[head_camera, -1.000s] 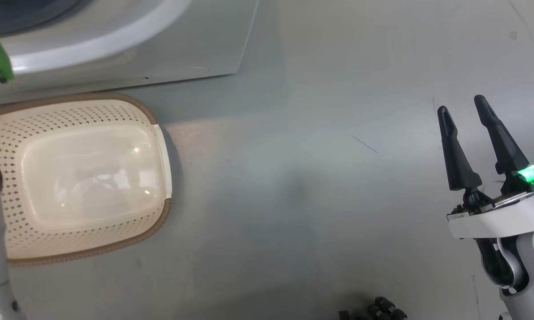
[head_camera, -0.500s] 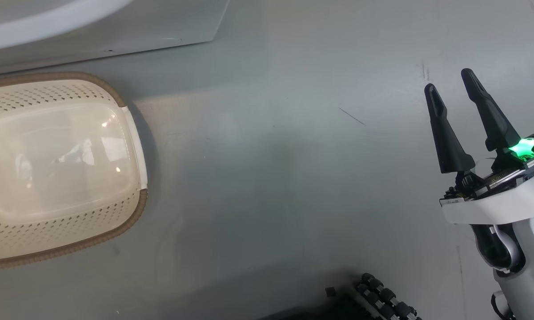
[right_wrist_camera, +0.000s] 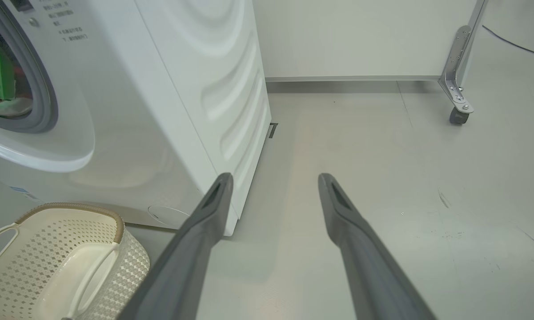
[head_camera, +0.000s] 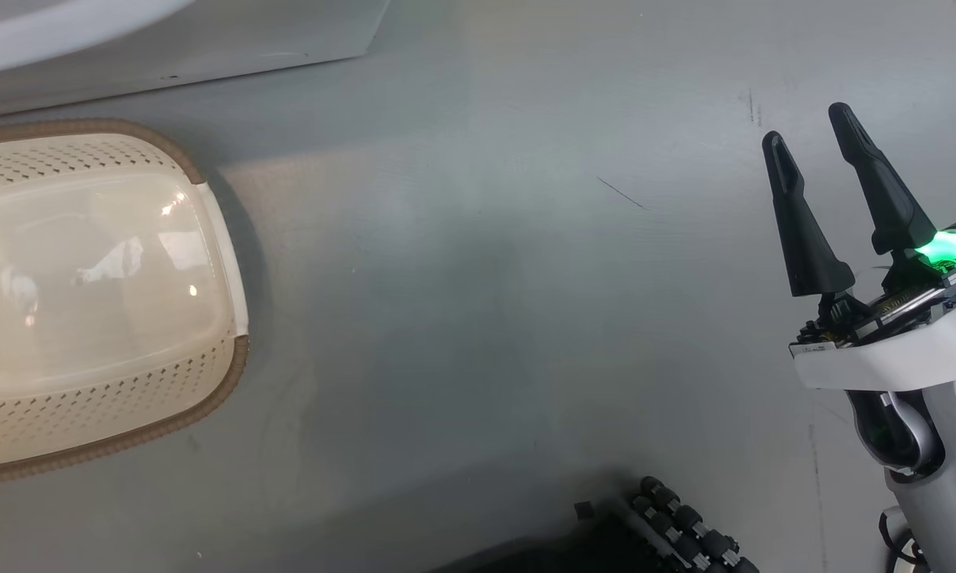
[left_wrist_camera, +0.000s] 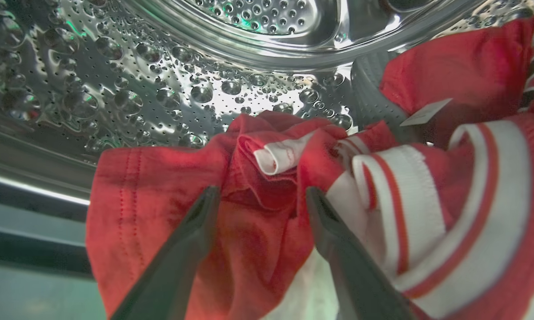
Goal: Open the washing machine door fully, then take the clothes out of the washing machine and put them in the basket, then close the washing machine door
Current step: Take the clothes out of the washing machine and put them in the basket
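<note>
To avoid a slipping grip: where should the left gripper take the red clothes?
Grip the raised bunched fold in the middle of the clothes, approaching straight ahead. The open left gripper straddles that fold, so closing would likely catch several layers.

- the basket (head_camera: 221,263) runs off the head view at 9 o'clock, its far half cut away; the right wrist view cuts it at 7 o'clock
- the washing machine (head_camera: 207,48) is a pale strip at 11 o'clock in the head view, sliced by the top edge; its printed text (right_wrist_camera: 69,26) is too small to read
- the clothes (left_wrist_camera: 160,209) spill past the left wrist view at 3 and 6 o'clock; whether the left gripper (left_wrist_camera: 262,190) touches them is unclear
- a dark ribbed object (head_camera: 684,521) at 6 o'clock in the head view is cut off; unidentifiable
</note>
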`<state>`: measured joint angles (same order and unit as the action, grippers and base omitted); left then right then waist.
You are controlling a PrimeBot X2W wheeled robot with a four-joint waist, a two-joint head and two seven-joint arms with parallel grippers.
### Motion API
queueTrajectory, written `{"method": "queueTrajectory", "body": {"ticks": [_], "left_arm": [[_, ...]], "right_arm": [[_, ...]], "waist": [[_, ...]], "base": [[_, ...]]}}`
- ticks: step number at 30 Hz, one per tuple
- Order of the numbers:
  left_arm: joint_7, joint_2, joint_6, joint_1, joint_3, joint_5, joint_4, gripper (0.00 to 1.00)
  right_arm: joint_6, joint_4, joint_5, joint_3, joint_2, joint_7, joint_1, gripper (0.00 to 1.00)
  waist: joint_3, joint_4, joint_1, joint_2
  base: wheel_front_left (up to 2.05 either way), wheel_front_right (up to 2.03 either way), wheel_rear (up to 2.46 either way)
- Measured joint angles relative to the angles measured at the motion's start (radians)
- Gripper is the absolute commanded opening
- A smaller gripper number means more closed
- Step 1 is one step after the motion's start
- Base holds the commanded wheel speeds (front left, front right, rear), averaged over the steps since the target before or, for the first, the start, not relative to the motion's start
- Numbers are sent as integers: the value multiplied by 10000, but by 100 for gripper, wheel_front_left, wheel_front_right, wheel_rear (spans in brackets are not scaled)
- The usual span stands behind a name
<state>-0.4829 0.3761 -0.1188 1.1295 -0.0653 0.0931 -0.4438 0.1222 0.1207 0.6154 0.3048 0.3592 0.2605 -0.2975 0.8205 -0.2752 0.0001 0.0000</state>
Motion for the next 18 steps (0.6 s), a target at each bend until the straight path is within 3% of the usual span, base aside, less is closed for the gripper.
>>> {"method": "queueTrajectory", "body": {"ticks": [18], "left_arm": [[-591, 31, 0, 391, -134, 510, -447, 100]], "right_arm": [[0, -6, 0, -98, 121, 0, -22, 100]], "waist": [[215, 47, -1, 0]], "base": [[0, 0, 0]]}}
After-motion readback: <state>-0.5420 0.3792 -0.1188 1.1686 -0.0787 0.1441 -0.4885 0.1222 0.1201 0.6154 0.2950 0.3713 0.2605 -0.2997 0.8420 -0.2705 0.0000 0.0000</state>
